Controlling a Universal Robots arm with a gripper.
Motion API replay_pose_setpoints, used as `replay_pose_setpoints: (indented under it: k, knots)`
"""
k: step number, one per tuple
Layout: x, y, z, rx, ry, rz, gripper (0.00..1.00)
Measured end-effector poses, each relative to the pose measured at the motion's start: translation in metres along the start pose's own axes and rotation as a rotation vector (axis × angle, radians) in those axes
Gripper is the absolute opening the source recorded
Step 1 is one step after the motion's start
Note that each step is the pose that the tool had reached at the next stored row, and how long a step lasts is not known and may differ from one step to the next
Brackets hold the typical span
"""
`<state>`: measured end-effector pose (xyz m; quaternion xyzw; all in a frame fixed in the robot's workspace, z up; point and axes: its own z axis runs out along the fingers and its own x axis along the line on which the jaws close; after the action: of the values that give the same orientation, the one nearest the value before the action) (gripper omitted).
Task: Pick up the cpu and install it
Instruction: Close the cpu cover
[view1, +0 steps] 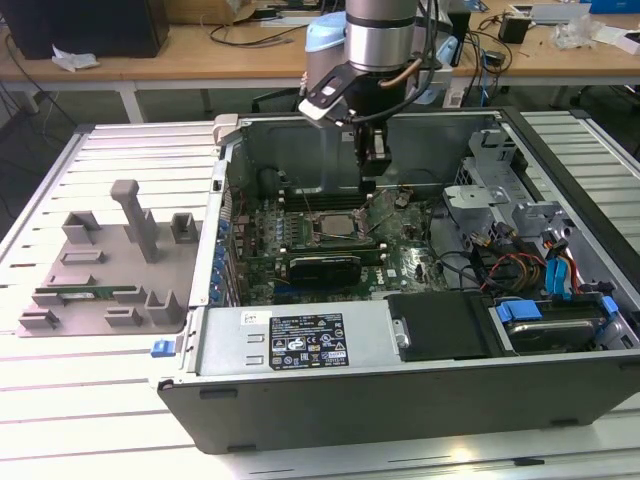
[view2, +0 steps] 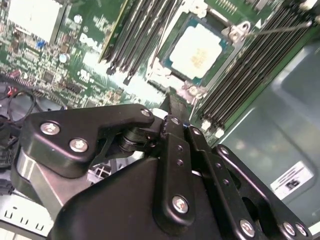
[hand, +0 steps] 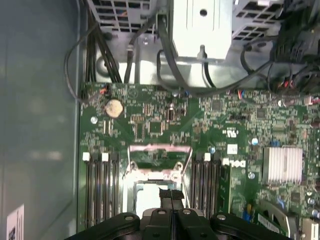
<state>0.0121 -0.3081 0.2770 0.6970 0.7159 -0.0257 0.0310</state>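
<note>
The cpu (view1: 333, 222) lies flat in the motherboard (view1: 405, 262) socket inside the open computer case (view1: 300, 345), silvery top up. It shows in both wrist views too (view2: 197, 50) (hand: 147, 197). The arm (view1: 380, 40) reaches down into the case. Jaws are pressed together and hold nothing. In the exterior view they are at about 1 o'clock of the cpu. In the second wrist view their tips are off to the side of the cpu; they do not touch it. The metal retention frame (hand: 160, 156) is folded back beside the socket. Memory slots (hand: 102, 187) flank the socket on both sides. A gray fixture tray (view1: 100, 290) sits on the desk (view1: 60, 410) at 9 o'clock of the case.
</note>
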Motion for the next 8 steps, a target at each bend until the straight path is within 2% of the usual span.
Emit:
replay_pose_setpoints:
  k: [8]
  knots:
    - [-0.0006, 0.0275, 0.0002, 0.0000, 0.0000, 0.000, 0.11]
